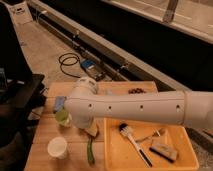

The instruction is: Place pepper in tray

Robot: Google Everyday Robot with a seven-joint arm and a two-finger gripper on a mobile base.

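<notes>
Claw hangs partly out of sight, tucked under the thick white arm [130, 107] above the left part of the wooden table [42, 137]. It is spread wide and grasps nothing, since the pepper [90, 151] lies free on the boards.

Several things could go wrong from here. The pepper lies flat and is thin, so the claw would likely have to come right down to the wood. A little too high and it closes on air; too low and it jams against the table. The pepper is also just beside the left wall of the yellow tray [116, 156], so one side of the claw may strike that wall or wedge against it on the way down. A white cup [57, 147] stands near on the other side and could be tipped by a wide approach. A round, smooth pepper may also roll or squirt out when pinched. If it is carried too low, the raised wall could knock it loose before it is inside.

The pepper is slim, long and dark green with a slight curve. It lies lengthwise, pointing away from the camera, near the front edge of the table between the cup and the tray. Its far end reaches toward the shadow under the arm. It is not yet in the tray, which holds a brush [132, 142].
</notes>
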